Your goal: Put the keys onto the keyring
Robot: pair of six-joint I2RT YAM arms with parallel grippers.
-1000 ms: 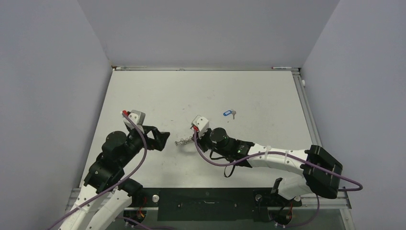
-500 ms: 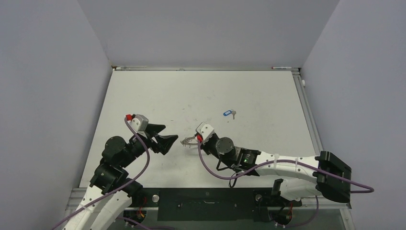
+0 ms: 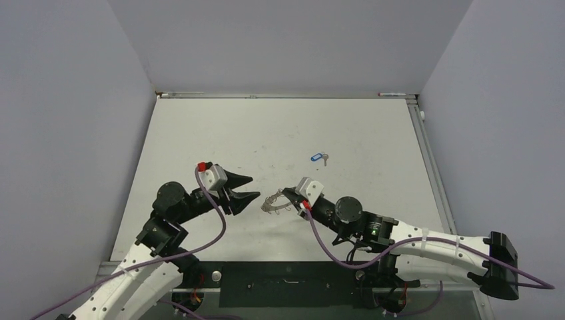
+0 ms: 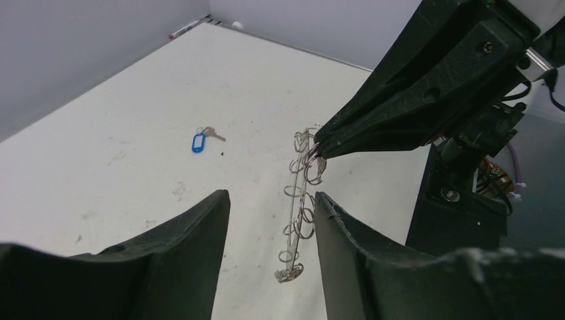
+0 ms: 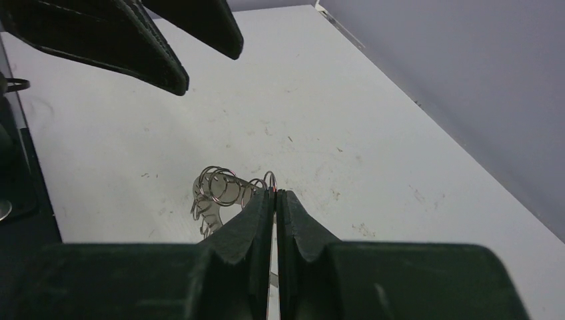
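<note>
The right gripper (image 3: 280,197) has risen, tips pinched tight on the keyring (image 3: 272,204), which dangles edge-on. The left gripper (image 3: 254,187), jaws half open and empty, has closed in beside it, so a handover looks likely. 1 silver key with a blue tag (image 3: 318,158) lies well apart.

Left gripper (image 3: 254,186) half open — right gripper (image 5: 274,197) pinched

Nothing readable from where I'm sitting, honestly: no text, labels, brands or numbers on anything in any of my views.
</note>
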